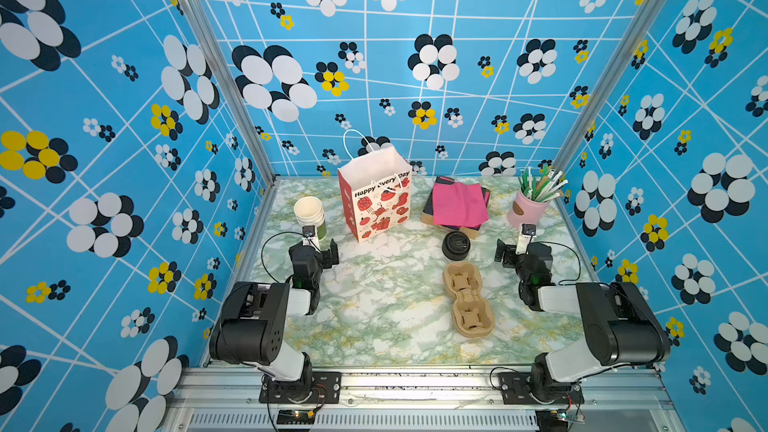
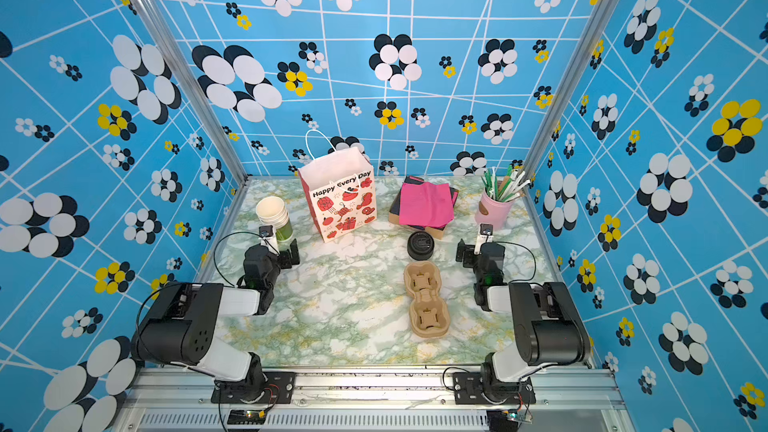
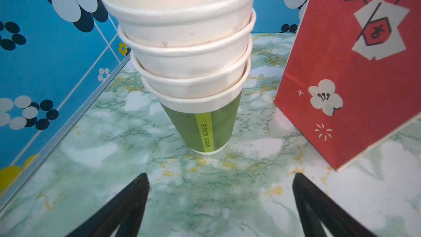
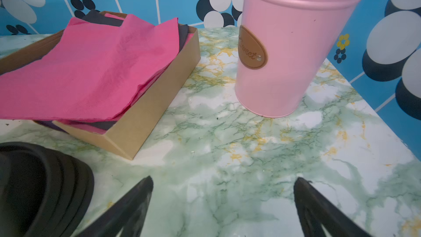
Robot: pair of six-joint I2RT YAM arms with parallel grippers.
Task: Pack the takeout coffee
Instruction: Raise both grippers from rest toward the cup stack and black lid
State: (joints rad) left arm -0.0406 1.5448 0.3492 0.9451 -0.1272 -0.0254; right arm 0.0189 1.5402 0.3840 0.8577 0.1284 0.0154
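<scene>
Takeout coffee cannot be located in any view. The left jaws stand wide open and empty, a stack of lidless cups (image 3: 186, 64) just ahead of them. The right jaws gape empty too, black lids (image 4: 34, 188) beside them.

You see a glossy marble-look table (image 1: 374, 305). The cups (image 3: 182, 64) and bag (image 1: 376, 205) are matt paper, the tin (image 4: 284, 53) smooth painted metal, the carrier (image 1: 468, 301) rough pulp, the napkins (image 4: 91, 69) soft crinkled paper, the lids (image 1: 456, 245) matt plastic.
</scene>
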